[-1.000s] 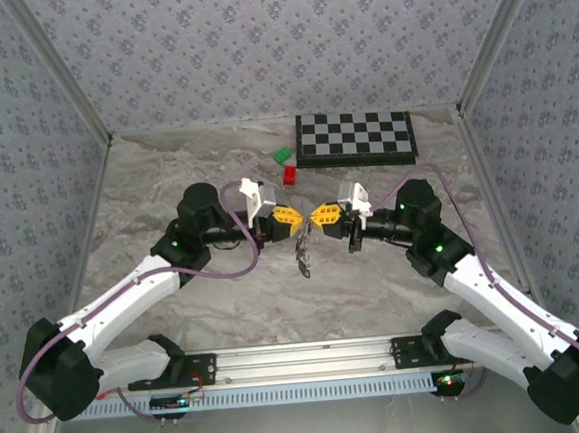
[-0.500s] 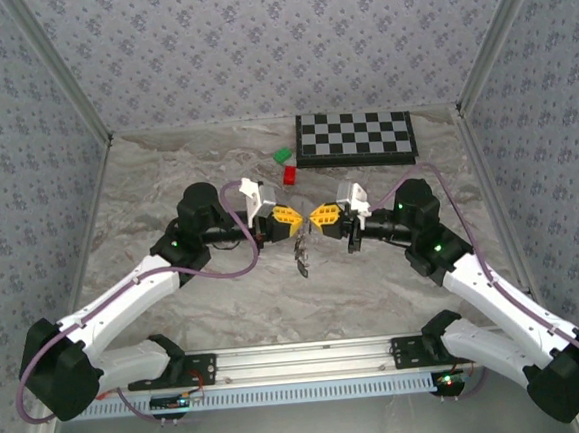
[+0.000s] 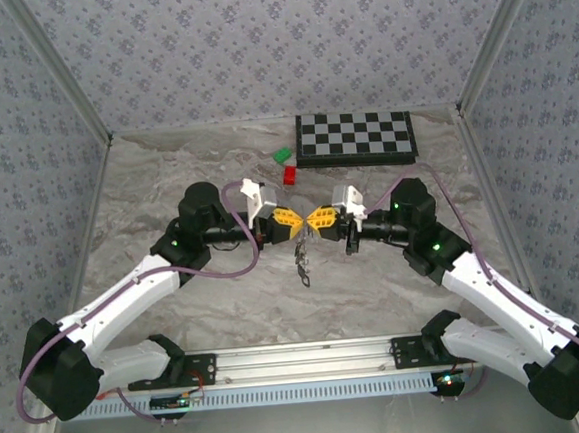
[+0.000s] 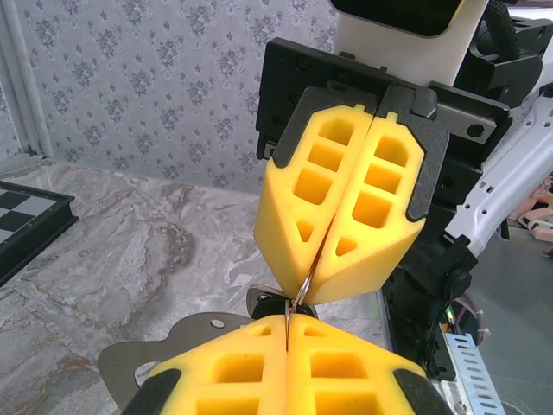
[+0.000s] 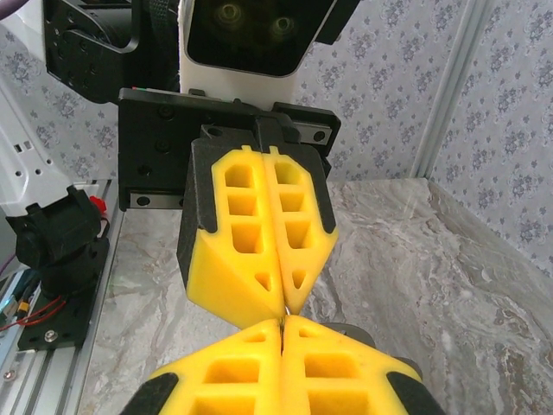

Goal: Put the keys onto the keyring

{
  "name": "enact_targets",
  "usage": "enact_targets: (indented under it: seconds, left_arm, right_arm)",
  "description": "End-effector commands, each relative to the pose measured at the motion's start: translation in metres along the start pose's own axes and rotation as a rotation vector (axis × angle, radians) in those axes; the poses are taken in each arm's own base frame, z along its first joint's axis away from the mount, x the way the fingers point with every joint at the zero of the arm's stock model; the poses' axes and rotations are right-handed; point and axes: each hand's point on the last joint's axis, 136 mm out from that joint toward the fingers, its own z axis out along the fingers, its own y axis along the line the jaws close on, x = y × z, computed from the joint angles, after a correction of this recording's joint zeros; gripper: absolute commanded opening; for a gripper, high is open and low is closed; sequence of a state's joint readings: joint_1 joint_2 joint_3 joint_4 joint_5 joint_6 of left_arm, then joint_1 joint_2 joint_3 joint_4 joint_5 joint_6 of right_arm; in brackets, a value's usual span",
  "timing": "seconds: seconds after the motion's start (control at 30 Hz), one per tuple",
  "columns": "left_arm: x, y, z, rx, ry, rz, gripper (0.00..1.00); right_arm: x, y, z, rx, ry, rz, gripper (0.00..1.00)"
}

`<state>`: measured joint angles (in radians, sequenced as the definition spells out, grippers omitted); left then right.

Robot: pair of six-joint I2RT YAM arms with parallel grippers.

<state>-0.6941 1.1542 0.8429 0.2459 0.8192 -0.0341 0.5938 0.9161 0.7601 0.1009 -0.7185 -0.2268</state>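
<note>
Over the middle of the table my left gripper (image 3: 300,223) and right gripper (image 3: 311,221) meet tip to tip. Both are shut on the keyring (image 4: 303,292), a thin silvery wire that runs from one closed slit into the other. In the left wrist view my own left gripper (image 4: 287,318) is at the bottom and the right arm's yellow pads (image 4: 363,216) face it from above. A black key head (image 4: 271,307) peeks out just behind the tips. The keys (image 3: 301,264) dangle below the joined tips, above the marble. The right gripper (image 5: 282,322) touches the left arm's pads (image 5: 233,251).
A checkerboard (image 3: 355,137) lies at the back right. A green block (image 3: 283,156) and a red block (image 3: 291,174) sit just left of it, behind the grippers. Patterned walls close in three sides, and a metal rail (image 3: 301,361) runs along the near edge.
The right gripper has moved left until its tips touch the left gripper's. The dangling keys have swung slightly.
</note>
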Motion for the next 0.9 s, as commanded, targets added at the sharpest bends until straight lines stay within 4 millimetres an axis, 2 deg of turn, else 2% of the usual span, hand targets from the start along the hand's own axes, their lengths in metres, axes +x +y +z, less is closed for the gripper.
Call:
enact_targets:
  seconds: [0.0,0.2,0.47,0.87]
  left_arm:
    - [-0.032,-0.004,0.000,0.011,-0.059,0.075,0.00]
    - [-0.032,0.004,0.003,-0.008,-0.043,0.039,0.00]
    - [-0.035,0.005,0.000,-0.012,-0.061,0.032,0.00]
    - [-0.044,0.005,-0.011,-0.038,-0.105,0.050,0.00]
  right_arm:
    - [-0.011,0.009,-0.002,-0.023,-0.008,-0.042,0.00]
    - [-0.004,0.019,-0.001,-0.011,0.034,-0.135,0.00]
    - [0.018,0.029,0.002,0.044,0.136,-0.304,0.00]
    - [0.025,0.016,-0.010,0.178,0.142,-0.298,0.00]
